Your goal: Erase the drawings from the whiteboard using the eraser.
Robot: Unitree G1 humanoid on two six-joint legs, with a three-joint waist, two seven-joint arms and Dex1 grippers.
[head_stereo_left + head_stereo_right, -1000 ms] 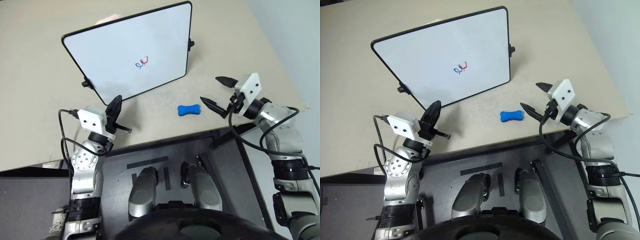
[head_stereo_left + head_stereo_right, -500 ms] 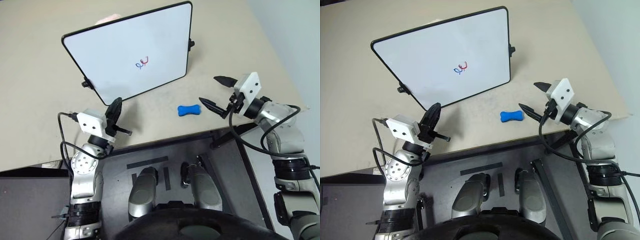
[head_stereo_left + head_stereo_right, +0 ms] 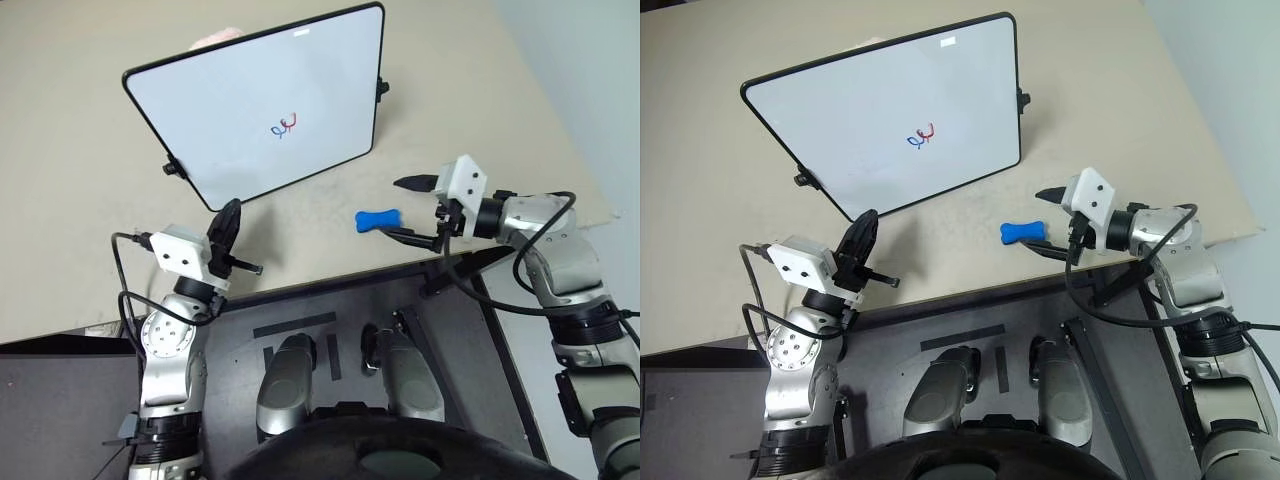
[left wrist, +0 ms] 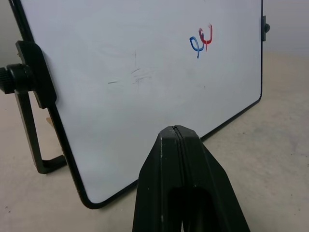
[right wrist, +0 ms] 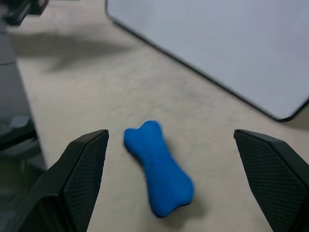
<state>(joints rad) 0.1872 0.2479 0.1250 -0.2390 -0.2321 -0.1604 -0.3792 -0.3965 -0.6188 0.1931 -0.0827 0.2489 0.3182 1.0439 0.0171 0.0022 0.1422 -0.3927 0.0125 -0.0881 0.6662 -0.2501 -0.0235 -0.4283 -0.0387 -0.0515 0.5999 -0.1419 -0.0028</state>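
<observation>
With the right pincer point(image 3: 407, 208) spread wide just beside the blue eraser point(image 3: 377, 219) lying on the desk point(image 3: 80, 250) in front of the whiteboard point(image 3: 230, 110), it should straddle the narrow waist squarely, then close; the left pincer point(image 3: 229, 232) is pressed closed.

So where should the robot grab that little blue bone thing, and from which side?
Probably around the narrow middle of the eraser, with one finger on each long side, since the waist is thinner than the two knobby ends. It lies flat on the table, in front of the whiteboard. The right gripper is open, its fingers already spread wider than the eraser, so coming in from the robot's right looks easiest.
</observation>
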